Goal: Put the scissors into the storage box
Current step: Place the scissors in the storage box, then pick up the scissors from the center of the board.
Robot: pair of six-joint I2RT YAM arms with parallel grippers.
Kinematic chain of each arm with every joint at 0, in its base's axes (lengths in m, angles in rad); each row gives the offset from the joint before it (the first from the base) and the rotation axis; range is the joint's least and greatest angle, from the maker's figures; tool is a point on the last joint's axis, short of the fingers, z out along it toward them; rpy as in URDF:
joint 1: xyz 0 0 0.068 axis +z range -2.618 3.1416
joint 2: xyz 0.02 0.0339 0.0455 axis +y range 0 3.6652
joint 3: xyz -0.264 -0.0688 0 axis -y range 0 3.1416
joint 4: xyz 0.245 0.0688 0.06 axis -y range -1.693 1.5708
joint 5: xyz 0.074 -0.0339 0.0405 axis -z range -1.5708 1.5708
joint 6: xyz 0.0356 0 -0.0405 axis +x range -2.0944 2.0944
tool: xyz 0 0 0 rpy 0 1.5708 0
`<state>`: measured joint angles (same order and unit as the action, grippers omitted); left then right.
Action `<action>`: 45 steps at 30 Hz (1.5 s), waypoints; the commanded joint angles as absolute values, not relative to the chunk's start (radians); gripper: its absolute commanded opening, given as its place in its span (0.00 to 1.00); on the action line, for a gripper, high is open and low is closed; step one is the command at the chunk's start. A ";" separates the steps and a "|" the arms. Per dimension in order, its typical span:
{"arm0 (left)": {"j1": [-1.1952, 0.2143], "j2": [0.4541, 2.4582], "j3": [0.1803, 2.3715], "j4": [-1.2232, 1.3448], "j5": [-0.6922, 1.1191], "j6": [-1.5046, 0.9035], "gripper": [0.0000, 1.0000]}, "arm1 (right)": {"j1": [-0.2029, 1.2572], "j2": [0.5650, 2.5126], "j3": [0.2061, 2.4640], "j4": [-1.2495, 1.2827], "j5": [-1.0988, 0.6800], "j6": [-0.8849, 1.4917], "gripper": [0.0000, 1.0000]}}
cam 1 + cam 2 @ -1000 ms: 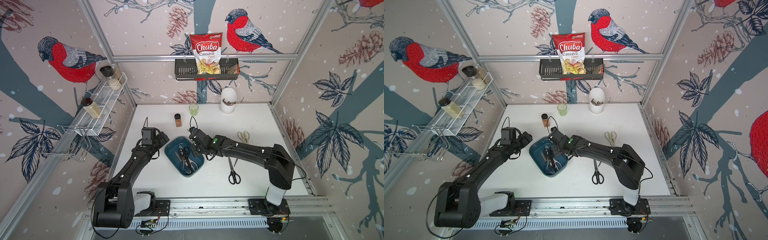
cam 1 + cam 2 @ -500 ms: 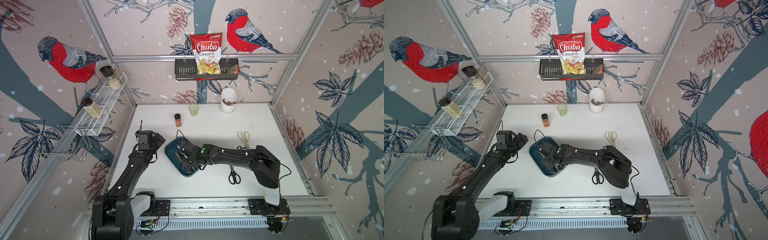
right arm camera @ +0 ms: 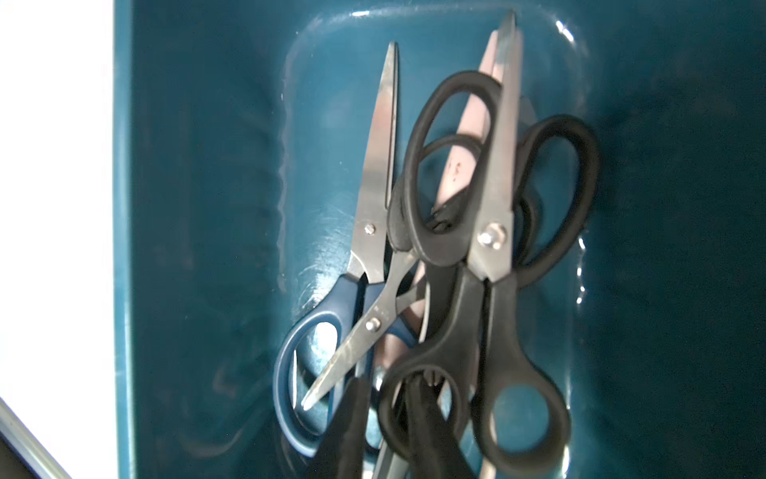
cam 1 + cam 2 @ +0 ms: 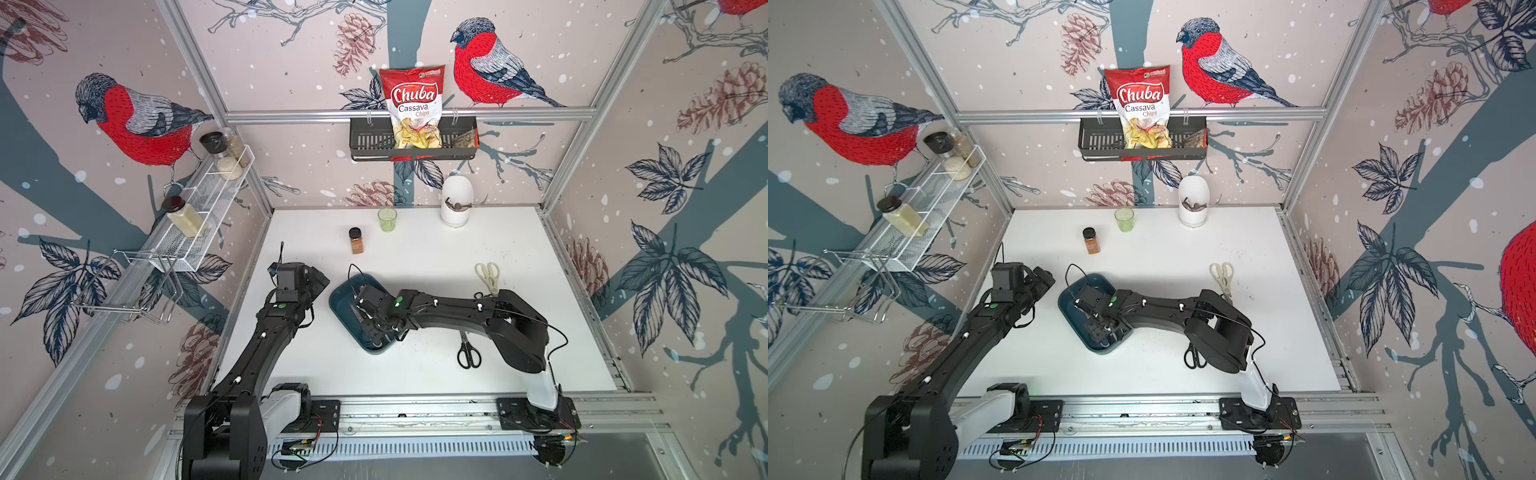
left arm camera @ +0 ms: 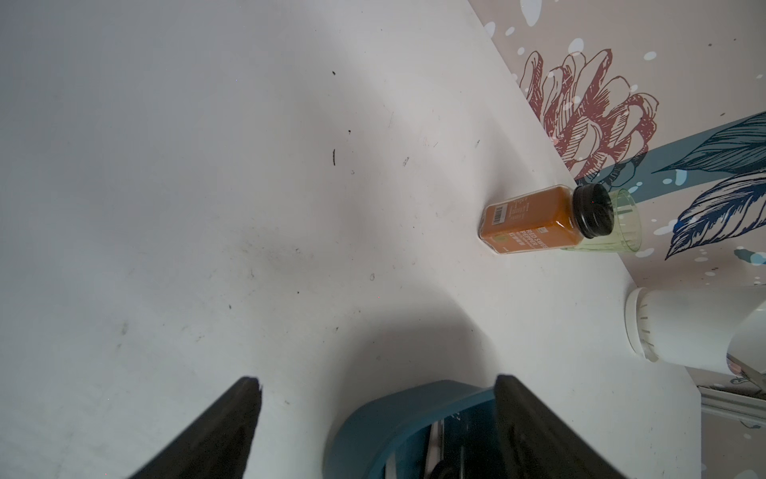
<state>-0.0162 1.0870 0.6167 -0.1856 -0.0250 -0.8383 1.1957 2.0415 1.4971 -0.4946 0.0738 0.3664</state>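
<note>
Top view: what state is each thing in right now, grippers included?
storage box, holding several scissors
cream-handled shears, closed, on table, outside box
black-handled scissors, on table, outside box
spice jar, upright, capped
green cup, upright
left gripper, open, empty
right gripper, down in box, jaws unclear

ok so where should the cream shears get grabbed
At the narrow neck where the handles meet the closed blades, coming straight down from above and pinching across its width. The cream shears lie flat on the table, handles toward the back wall, so probably only a top pinch works.
</note>
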 commanded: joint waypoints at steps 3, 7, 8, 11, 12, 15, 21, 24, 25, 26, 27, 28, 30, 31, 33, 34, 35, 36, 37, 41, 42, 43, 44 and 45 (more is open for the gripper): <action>-0.014 1.086 0.620 -0.167 -0.010 -0.843 0.92 | 1.169 2.004 1.488 -0.484 0.064 0.386 0.36; -0.015 1.085 0.624 -0.157 0.019 -0.841 0.92 | 1.114 1.935 1.449 -0.431 0.009 0.417 0.44; -0.015 1.086 0.626 -0.155 0.027 -0.837 0.92 | 1.099 1.914 1.436 -0.419 -0.002 0.425 0.45; -0.015 1.092 0.643 -0.155 0.058 -0.823 0.92 | 1.045 1.845 1.384 -0.369 -0.041 0.459 0.47; -0.015 1.096 0.650 -0.156 0.071 -0.818 0.92 | 1.022 1.822 1.362 -0.352 -0.050 0.469 0.48; -0.026 1.114 0.674 -0.157 0.110 -0.799 0.91 | 0.957 1.766 1.300 -0.340 -0.040 0.506 0.48; -0.150 1.173 0.753 -0.186 0.061 -0.739 0.92 | 0.824 1.680 1.173 -0.418 0.055 0.570 0.47; -0.204 1.221 0.796 -0.192 0.064 -0.723 0.92 | 0.735 1.648 1.107 -0.446 0.067 0.587 0.47; -0.217 1.238 0.807 -0.193 0.066 -0.720 0.92 | 0.701 1.639 1.089 -0.454 0.066 0.590 0.46; -0.228 1.250 0.816 -0.193 0.066 -0.718 0.91 | 0.670 1.632 1.074 -0.457 0.067 0.587 0.46; -0.242 1.262 0.827 -0.193 0.064 -0.714 0.92 | 0.636 1.626 1.061 -0.462 0.067 0.580 0.45; -0.255 1.271 0.836 -0.193 0.061 -0.711 0.91 | 0.603 1.622 1.049 -0.467 0.073 0.572 0.44; -0.278 1.286 0.851 -0.193 0.054 -0.707 0.91 | 0.541 1.620 1.033 -0.475 0.078 0.555 0.42; -0.290 1.292 0.857 -0.193 0.048 -0.705 0.92 | 0.507 1.624 1.028 -0.480 0.073 0.547 0.41; -0.310 1.303 0.863 -0.194 0.042 -0.699 0.92 | 0.451 1.633 1.017 -0.483 0.065 0.534 0.40; -0.318 1.308 0.864 -0.196 0.037 -0.698 0.91 | 0.427 1.639 1.015 -0.486 0.063 0.527 0.39; -0.323 1.312 0.864 -0.196 0.037 -0.698 0.91 | 0.408 1.644 1.013 -0.492 0.062 0.522 0.39; -0.329 1.316 0.863 -0.196 0.037 -0.697 0.91 | 0.395 1.648 1.010 -0.493 0.066 0.515 0.38; -0.335 1.318 0.862 -0.196 0.037 -0.699 0.91 | 0.385 1.649 1.007 -0.496 0.069 0.510 0.38; -0.353 1.327 0.853 -0.193 0.037 -0.705 0.91 | 0.374 1.659 0.996 -0.502 0.081 0.502 0.36; -0.357 1.328 0.851 -0.192 0.038 -0.708 0.92 | 0.374 1.662 0.993 -0.502 0.079 0.502 0.36; -0.361 1.331 0.849 -0.192 0.038 -0.710 0.91 | 0.374 1.666 0.991 -0.499 0.078 0.502 0.36; -0.364 1.334 0.849 -0.192 0.038 -0.712 0.91 | 0.373 1.667 0.990 -0.497 0.077 0.504 0.35; -0.369 1.338 0.851 -0.190 0.040 -0.711 0.91 | 0.374 1.671 0.988 -0.495 0.075 0.505 0.35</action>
<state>-0.3592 1.3312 0.8513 -0.1909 0.0494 -0.7170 0.3737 1.6653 0.9916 -0.4820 0.0696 0.5186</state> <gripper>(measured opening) 0.914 0.353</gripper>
